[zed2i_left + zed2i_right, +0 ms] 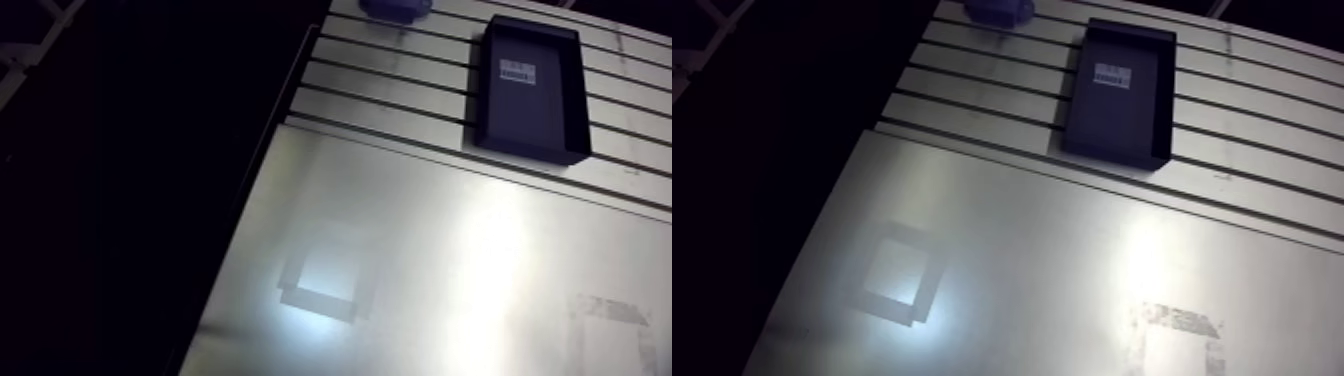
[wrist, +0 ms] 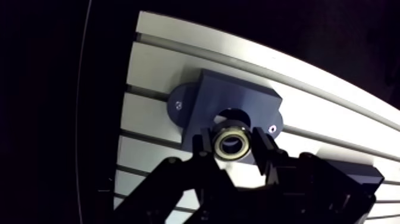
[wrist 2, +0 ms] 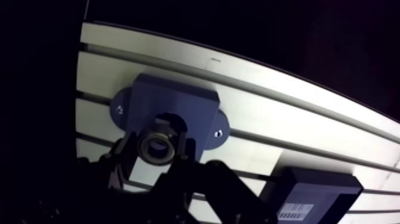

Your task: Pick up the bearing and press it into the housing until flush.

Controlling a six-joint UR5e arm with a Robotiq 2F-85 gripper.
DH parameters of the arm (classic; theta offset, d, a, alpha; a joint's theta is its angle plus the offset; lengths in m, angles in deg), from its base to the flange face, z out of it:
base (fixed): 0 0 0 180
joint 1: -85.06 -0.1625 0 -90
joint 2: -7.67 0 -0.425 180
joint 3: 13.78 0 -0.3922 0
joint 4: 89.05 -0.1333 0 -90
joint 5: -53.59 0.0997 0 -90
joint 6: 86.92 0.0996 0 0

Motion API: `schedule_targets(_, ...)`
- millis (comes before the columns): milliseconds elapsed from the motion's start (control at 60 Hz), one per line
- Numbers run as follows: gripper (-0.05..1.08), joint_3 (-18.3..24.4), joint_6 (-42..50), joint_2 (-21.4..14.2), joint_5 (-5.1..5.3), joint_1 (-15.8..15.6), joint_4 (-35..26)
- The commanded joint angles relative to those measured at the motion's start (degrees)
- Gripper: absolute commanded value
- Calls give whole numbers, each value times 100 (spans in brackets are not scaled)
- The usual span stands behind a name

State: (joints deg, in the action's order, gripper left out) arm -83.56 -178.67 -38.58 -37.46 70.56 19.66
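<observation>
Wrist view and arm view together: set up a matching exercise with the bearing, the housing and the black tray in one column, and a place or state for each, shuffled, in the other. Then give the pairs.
Things:
1. bearing
2. housing
3. black tray

Places and states:
A. lies on the slotted table, with a white label inside it
B. clamped between the fingers of the gripper
C. dark blue block with a round bore, under the gripper

Pairs: 1-B, 2-C, 3-A.
</observation>
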Motion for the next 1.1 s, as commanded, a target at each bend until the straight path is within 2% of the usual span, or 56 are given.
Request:
schedule_targets(17, 78, 5, -5, 25, -4, 0, 5)
schedule_targets(1100, 78, 23, -48, 139, -13, 17, 5)
